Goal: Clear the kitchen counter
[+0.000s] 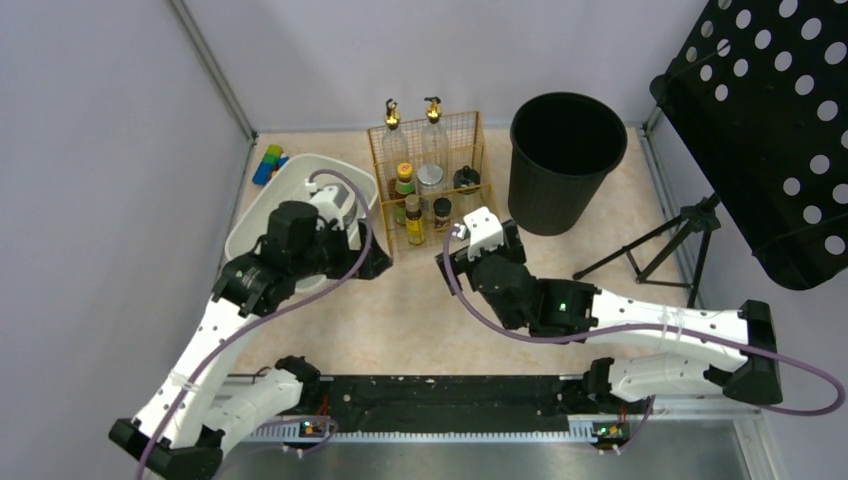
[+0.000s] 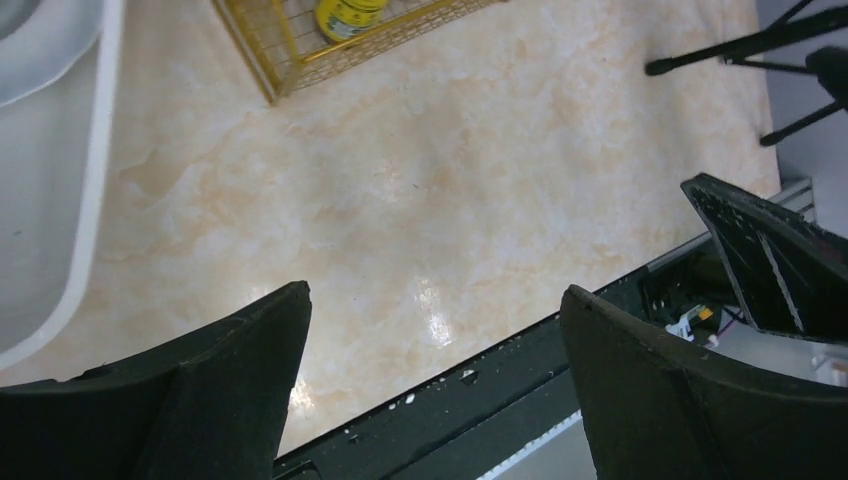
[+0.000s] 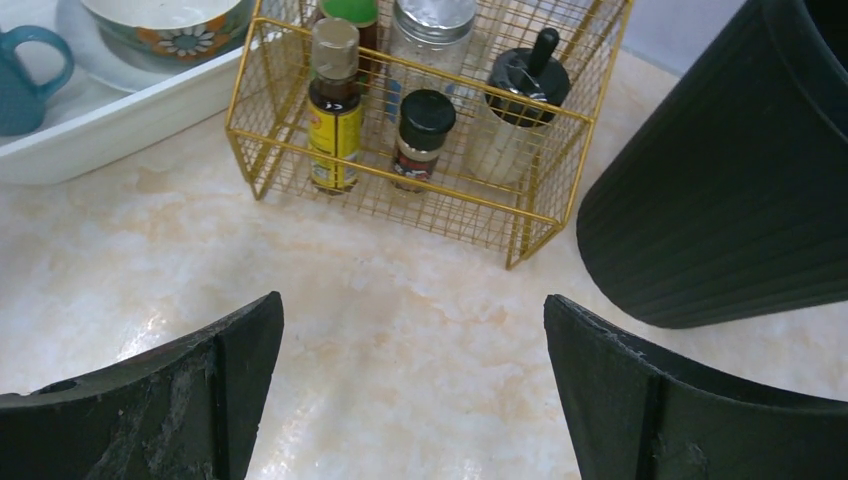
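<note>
Plainly, the kitchen counter (image 1: 400,320), the flat beige-peach marbled surface edged by grey walls, spreads out on every side of a gold wire rack (image 1: 476,150) that stands toward its back; the stretch in front of the rack shows nothing loose, so I judge the main danger now is disturbing what is already stowed.

The tall black ribbed plastic bin (image 1: 567,160) stands just right of the rack; the right arm, swinging wide from its place in front of the rack, could knock or tip it.

The white oval plastic tub (image 1: 300,165) sits just left of the rack, with a teal mug (image 3: 25,80) and a flower-patterned bowl (image 3: 165,25) inside; the left arm hangs over the tub's rack-side end, and a careless descent could shove the tub or strike the crockery.

The rack looks light; a nudge against its front could slide it or topple what is in it, such as the yellow-labelled brown sauce bottle (image 3: 335,110) and the black-capped spice jar (image 3: 425,135) in its front row.

Some small coloured blocks (image 1: 268,163) appear to lie left of the rack, beyond the tub; if they count as clutter, reaching them means passing over the tub, and a trailing cable could snag it.

The left fingers (image 2: 230,380) are spread wide, in front and to the left of the rack; nothing lies between them and they touch nothing. The right fingers (image 3: 200,400) are spread just as wide, facing the rack's front; they too are empty.
</note>
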